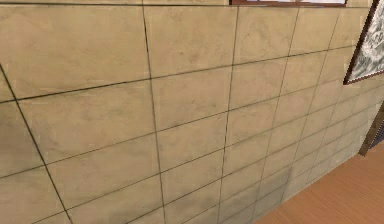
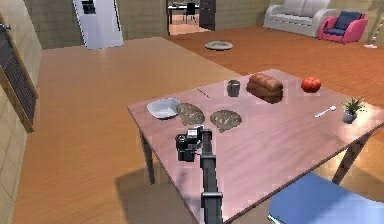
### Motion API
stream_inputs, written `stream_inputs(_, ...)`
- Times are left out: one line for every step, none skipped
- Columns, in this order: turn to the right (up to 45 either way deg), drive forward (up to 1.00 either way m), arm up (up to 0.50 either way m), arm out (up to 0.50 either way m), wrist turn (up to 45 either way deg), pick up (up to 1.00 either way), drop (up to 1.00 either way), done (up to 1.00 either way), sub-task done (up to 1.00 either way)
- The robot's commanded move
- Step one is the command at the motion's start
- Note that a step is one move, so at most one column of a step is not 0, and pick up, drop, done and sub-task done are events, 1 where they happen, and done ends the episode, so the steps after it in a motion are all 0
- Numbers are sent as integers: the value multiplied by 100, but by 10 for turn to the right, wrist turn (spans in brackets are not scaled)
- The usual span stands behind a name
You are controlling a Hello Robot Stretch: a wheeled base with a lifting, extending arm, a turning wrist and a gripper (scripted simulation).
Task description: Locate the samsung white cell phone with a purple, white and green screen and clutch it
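My arm [image 2: 210,185] rises from the bottom edge of the arm side view and reaches over a reddish wooden table [image 2: 280,135]. The gripper [image 2: 186,144] sits near the table's near-left part, just short of two grey-green plates [image 2: 191,114] [image 2: 227,120]. Its far end is a dark blob against the tabletop, so I cannot tell whether it holds anything. Also on the table are a white bowl [image 2: 162,108], a dark mug [image 2: 233,88], a brown loaf [image 2: 265,86], a red round fruit [image 2: 312,84], a small potted plant [image 2: 351,106] and a pale utensil [image 2: 325,111].
The forward view has a tan tiled wall [image 1: 150,110] close ahead, a framed picture [image 1: 368,45] at its right and wood floor [image 1: 340,195] low right. The arm side view has a blue chair seat [image 2: 325,200], a white door [image 2: 100,20], a sofa [image 2: 298,14] and a pink armchair [image 2: 343,26].
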Motion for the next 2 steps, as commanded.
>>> stream_inputs(0,0,0,0,0,100,0,0,0)
stream_inputs(0,0,10,0,0,0,0,0,0)
